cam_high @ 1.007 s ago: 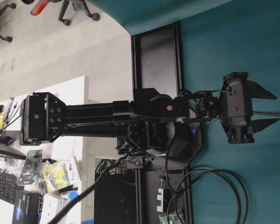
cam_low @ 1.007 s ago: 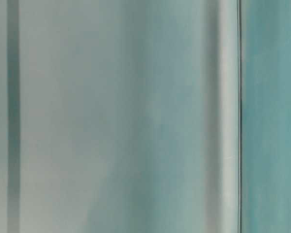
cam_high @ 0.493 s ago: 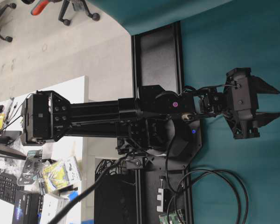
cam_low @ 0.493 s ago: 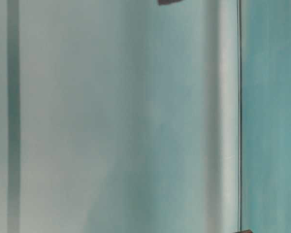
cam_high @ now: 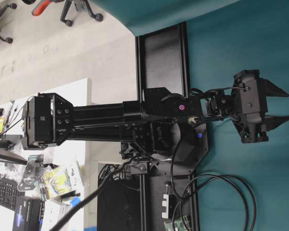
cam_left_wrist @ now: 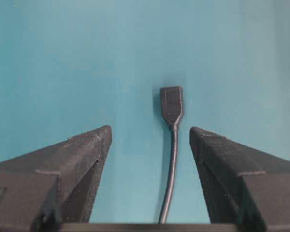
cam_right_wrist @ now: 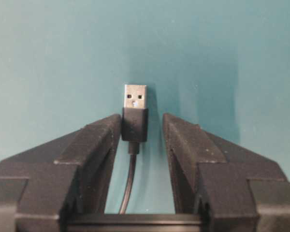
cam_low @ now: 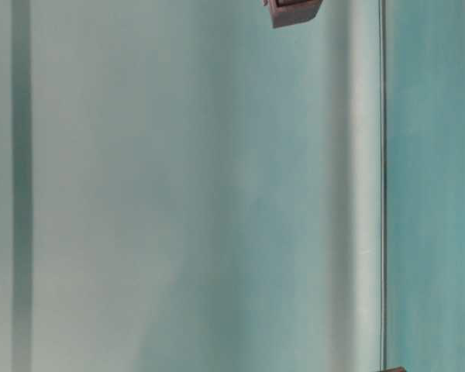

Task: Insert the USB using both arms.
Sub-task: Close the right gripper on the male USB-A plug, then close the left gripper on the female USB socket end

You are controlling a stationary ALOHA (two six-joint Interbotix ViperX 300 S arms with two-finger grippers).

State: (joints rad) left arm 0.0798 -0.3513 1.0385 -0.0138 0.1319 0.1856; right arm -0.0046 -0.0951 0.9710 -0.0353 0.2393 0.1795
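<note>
In the right wrist view a USB plug (cam_right_wrist: 135, 96) with a silver tip and black housing lies on the teal cloth, its cable running back under the wrist. My right gripper (cam_right_wrist: 141, 118) straddles the housing; the left finger touches it and a gap shows at the right finger. In the left wrist view a black USB socket end (cam_left_wrist: 171, 104) on a thin cable (cam_left_wrist: 170, 179) lies just ahead of my left gripper (cam_left_wrist: 150, 129), which is wide open and holds nothing. The overhead view shows one black arm (cam_high: 101, 120) with spread fingers (cam_high: 274, 89) over the cloth.
Teal cloth (cam_high: 241, 43) covers the work surface. A black rail (cam_high: 161, 53) and looped cables (cam_high: 216, 192) lie by the arm's base. A cluttered white desk (cam_high: 62, 159) is at the left. The table-level view is a blur, with a dark piece (cam_low: 294, 12) at its top edge.
In the overhead view the arm's wrist has turned and shifted a little upward in the picture. A dark piece has come into the top of the table-level view.
</note>
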